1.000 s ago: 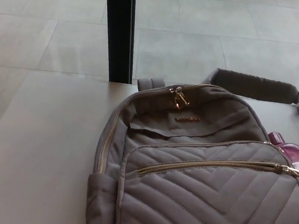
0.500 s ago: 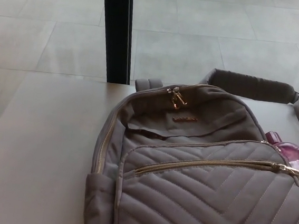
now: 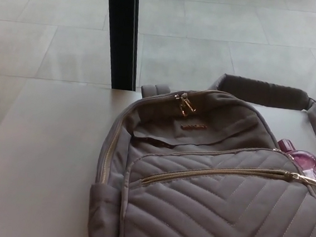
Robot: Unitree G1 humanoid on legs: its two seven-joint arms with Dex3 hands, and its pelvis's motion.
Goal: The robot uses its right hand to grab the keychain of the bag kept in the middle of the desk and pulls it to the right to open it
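Pale grey floor tiles fill the background beyond the far edge of the grey bench, and a black post stands upright at that edge, left of centre. On the bench, from its middle out past the right and bottom edges of the head view, lies a taupe quilted bag on its back, its top end toward the far edge and its long axis running from there down toward the camera. A gold zipper runs along its left side, and a side pocket sits below it at the lower left. At the top of the bag, just right of a small carry loop, hangs the gold keychain. Lower down, a gold front-pocket zipper runs across, closed, with its pull at the right end. A padded strap curves behind the bag at upper right. A pink bottle top pokes out at the bag's right side. Neither robot hand appears, so nothing can be said of the fingers or how they stand to the keychain.
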